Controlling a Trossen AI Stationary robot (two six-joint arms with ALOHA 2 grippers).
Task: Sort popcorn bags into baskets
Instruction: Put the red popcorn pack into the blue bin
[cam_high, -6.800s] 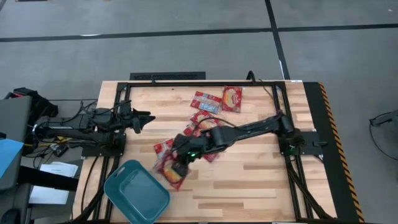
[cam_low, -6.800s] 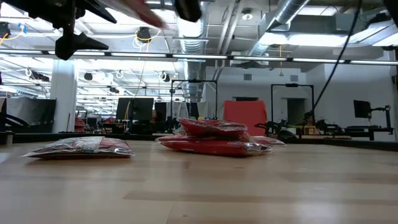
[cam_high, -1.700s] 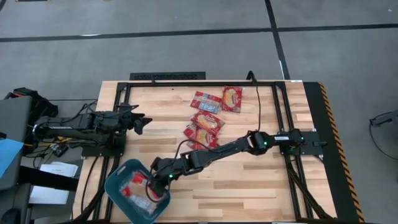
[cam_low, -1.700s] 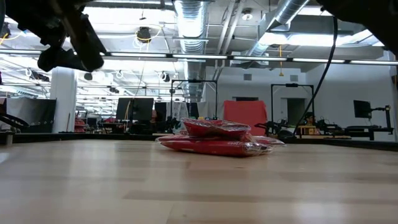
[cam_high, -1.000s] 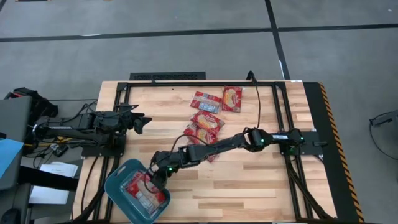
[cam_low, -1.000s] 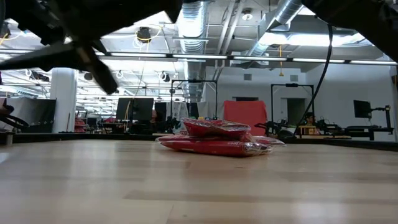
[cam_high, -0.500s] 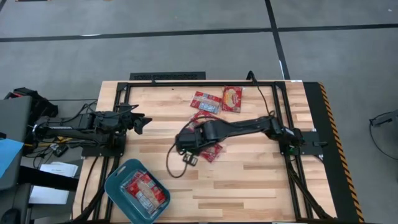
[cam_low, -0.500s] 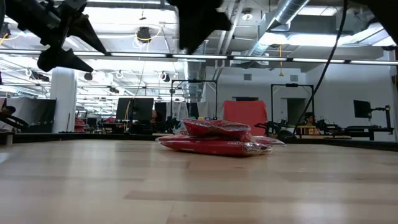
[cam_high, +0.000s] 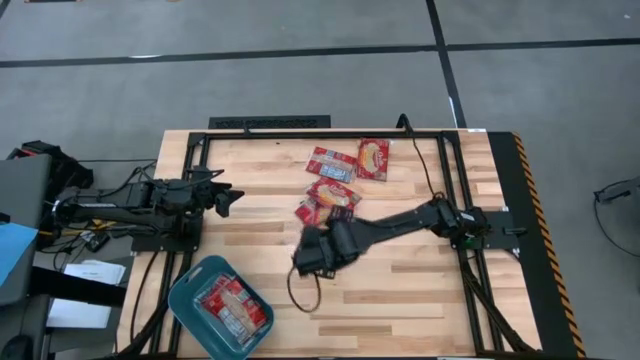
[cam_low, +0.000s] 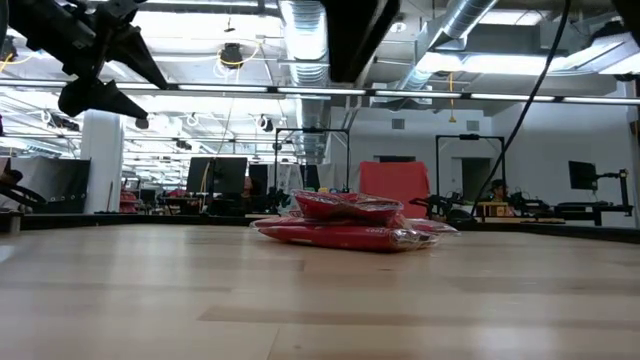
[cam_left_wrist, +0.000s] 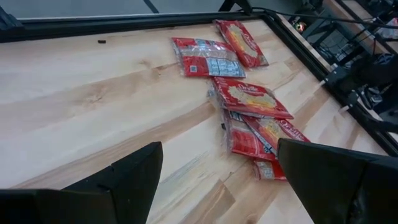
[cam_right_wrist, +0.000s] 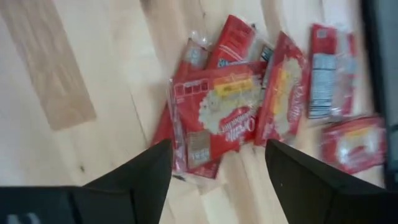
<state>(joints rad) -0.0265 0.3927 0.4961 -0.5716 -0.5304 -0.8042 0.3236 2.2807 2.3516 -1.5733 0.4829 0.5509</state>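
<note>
Red popcorn bags lie flat on the table: two single ones (cam_high: 332, 163) (cam_high: 373, 158) at the far side and a small overlapping pile (cam_high: 330, 200) in the middle, also seen in the low view (cam_low: 345, 222). More bags (cam_high: 232, 308) lie in the teal basket (cam_high: 190, 292) at the near left corner. My right gripper (cam_right_wrist: 214, 186) hovers open just on the near side of the pile (cam_right_wrist: 230, 106), nothing between its fingers. My left gripper (cam_left_wrist: 217, 180) waits open above the table's left side (cam_high: 225, 197).
A black frame (cam_high: 300, 132) runs along the table's far edge and down both sides. A cable loop (cam_high: 300, 292) hangs from my right arm over the bare wood between the basket and the pile. The table's near right part is bare wood (cam_high: 420, 310).
My right gripper has left the basket at the near left and swung toward the table's middle, ending beside the pile of bags. The bags in the basket stay where they lie.
</note>
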